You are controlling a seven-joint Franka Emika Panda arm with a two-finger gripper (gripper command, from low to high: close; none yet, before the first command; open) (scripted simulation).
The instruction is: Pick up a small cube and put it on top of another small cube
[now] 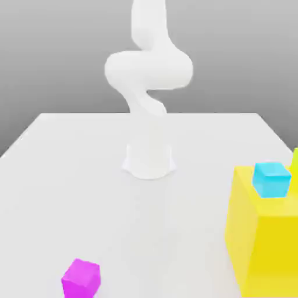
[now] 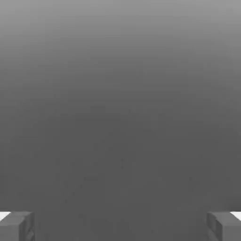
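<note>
Between the two widely parted fingertips (image 2: pixel 18 226) of the gripper (image 2: pixel 120 227), nothing is held. Near the front of the white table (image 1: pixel 58 174), the magenta cube (image 1: pixel 81 279) is seen, while the cyan cube (image 1: pixel 271 178) is set atop the yellow block (image 1: pixel 262 244) at the exterior view's right.

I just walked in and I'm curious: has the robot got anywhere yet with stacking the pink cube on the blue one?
Nothing looks done yet. The magenta cube sits alone on the table, and the cyan cube rests on the big yellow block with nothing on top. The gripper is open and holds nothing. Reaching, grasping, lifting and placing all remain.
</note>
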